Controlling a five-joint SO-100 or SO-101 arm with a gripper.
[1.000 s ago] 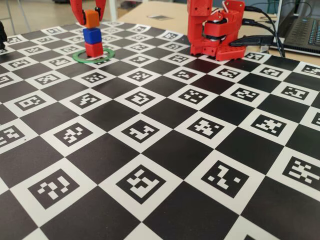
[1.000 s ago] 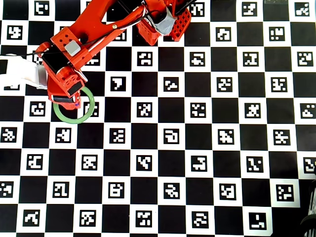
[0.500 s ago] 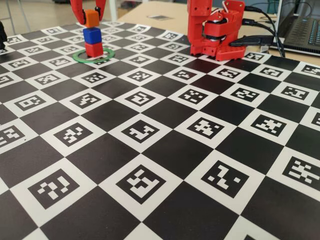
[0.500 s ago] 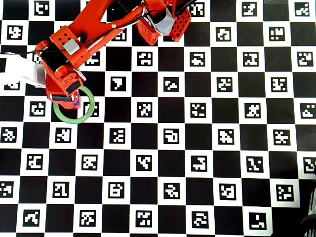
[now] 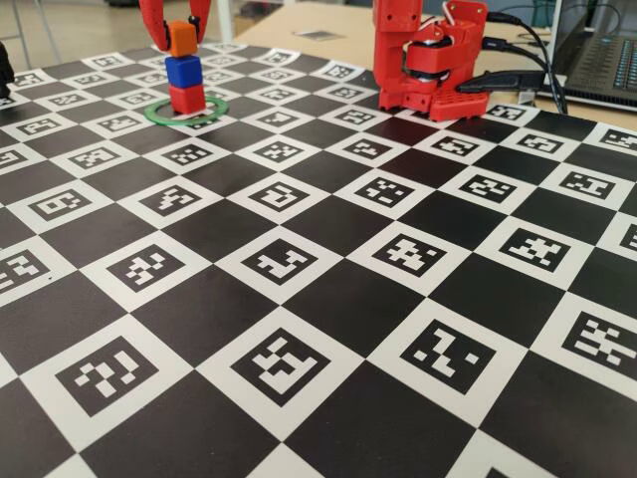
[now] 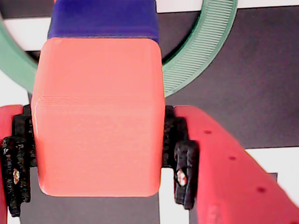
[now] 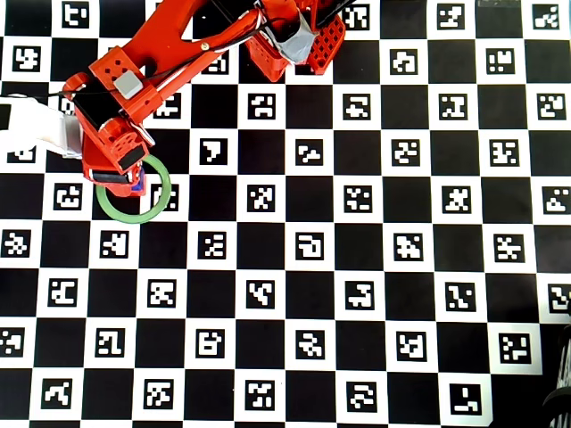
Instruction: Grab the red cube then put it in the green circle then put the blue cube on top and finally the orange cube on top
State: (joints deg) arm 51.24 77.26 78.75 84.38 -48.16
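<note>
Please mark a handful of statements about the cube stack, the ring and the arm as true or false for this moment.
1. The red cube sits inside the green circle. True.
2. The blue cube lies beside the ring on the board. False: it rests on the red cube.
3. The orange cube is on top, between the fingers. True.
4. The fingers enter the wrist view from the top edge. False: they come in from the bottom.
5. A laptop sits at the fixed view's left edge. False: the laptop is at the right.

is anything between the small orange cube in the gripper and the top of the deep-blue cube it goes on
Nothing visible. The small orange cube, clamped in the gripper, sits directly over the deep-blue cube, which rests on the red cube inside the thin green ring.
</note>
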